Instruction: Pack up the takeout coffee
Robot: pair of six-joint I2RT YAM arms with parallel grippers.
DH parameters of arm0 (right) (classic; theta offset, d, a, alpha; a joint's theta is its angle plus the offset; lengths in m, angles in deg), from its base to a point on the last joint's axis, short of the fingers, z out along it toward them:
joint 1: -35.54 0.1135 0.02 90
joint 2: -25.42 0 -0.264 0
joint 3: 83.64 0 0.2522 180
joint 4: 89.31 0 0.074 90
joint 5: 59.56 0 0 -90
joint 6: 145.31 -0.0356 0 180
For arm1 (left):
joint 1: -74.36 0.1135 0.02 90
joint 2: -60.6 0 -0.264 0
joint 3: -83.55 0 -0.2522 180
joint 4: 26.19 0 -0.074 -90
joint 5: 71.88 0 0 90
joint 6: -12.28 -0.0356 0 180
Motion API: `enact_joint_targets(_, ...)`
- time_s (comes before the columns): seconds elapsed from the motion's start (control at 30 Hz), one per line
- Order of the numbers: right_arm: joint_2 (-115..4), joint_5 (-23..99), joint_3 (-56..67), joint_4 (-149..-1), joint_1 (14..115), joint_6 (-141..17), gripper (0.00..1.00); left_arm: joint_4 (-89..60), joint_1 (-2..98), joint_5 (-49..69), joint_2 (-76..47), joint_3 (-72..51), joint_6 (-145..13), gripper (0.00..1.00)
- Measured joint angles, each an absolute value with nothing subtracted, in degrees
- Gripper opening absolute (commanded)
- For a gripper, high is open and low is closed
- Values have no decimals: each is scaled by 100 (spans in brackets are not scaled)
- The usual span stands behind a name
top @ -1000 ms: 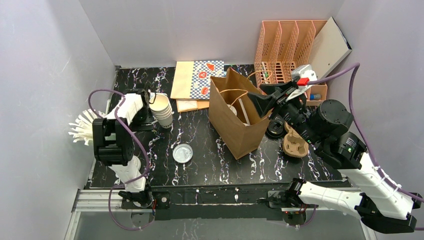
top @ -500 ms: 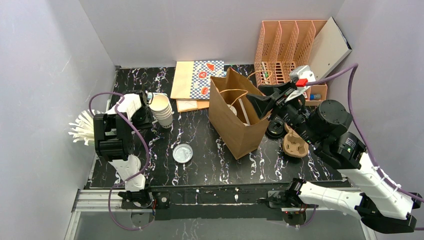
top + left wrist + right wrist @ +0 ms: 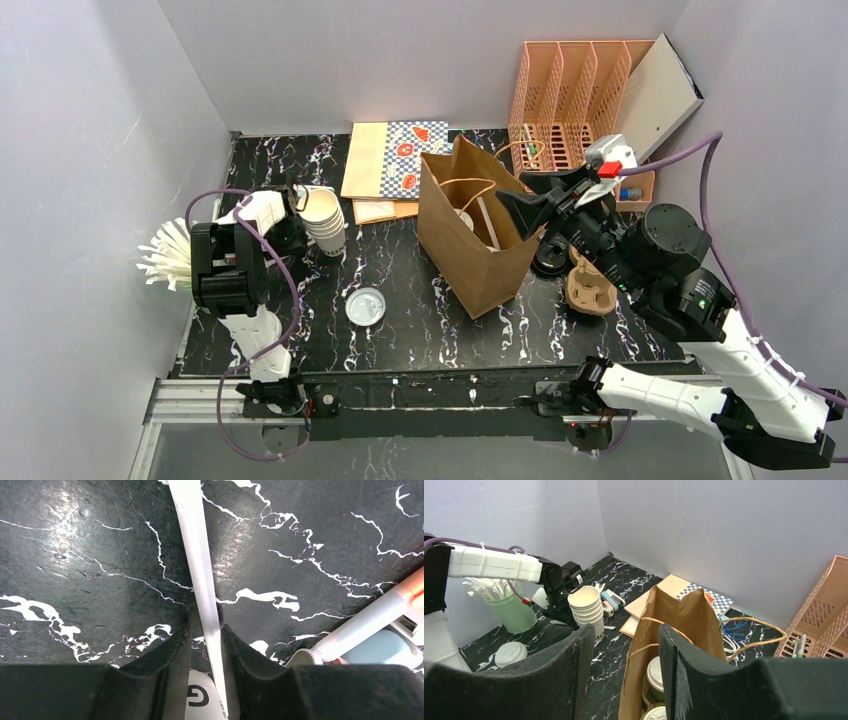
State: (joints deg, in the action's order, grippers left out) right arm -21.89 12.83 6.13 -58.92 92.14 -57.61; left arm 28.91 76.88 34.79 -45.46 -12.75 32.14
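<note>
Left wrist view: the left hand (image 3: 206,630) is down at the surface (image 3: 75,555), its two fingers narrow, one on either side of a white wrapped straw (image 3: 200,570) lying flat on the marble. The straw runs away from the camera, nearly in line with the gap between the fingers, and leans a little left at its far end. One finger looks to touch it; beside the other there is a thin dark line, so I cannot tell whether it is pinched. A low, narrow stance like this suits a thin thing that has to be picked off a flat top.

In the right wrist view the right hand (image 3: 626,630) hangs over the open bag (image 3: 684,625), fingers wide apart with nothing between them. My guess is that it waits there to steady the bag or to take the straw in.

The coffee is already inside the bag. The green cup (image 3: 655,672) stands upright, white lid up, long axis vertical. The second cup (image 3: 656,714) sits just nearer the camera, and only its lid shows at the frame's edge. Which way the sip holes face is too small to tell. Standing them upright keeps the drink from spilling. The cups look packed, and the straw seems to be the piece in hand.
</note>
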Motion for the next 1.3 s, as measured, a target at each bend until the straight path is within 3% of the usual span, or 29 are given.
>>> enact_joint_targets(0.03, -2178, 1283, 613, -5894, 9214, -5761, 58, 2882, 7688, 3468, -4559, -1267, 3236, 7)
enact_joint_targets(0.13, -2163, 1283, 613, -5897, 9214, -5748, 58, 2782, 7693, 3391, -4586, -1291, 3332, 0)
enact_joint_targets(0.4, -2143, 1281, 606, -5899, 9214, -5744, 58, 2795, 7719, 3330, -4660, -1190, 3278, 0)
enact_joint_targets(0.83, -2156, 1283, 606, -5897, 9214, -5746, 58, 3405, 7719, 3418, -4955, -3, 3020, 0)
enact_joint_targets(1.17, -2219, 1281, 606, -5897, 9214, -5748, 59, 3560, 7719, 3459, -4478, 733, 2860, 0)
enact_joint_targets(1.3, -2261, 1279, 606, -5899, 9214, -5755, 59, 3564, 7719, 3614, -4190, 1129, 2797, 37)
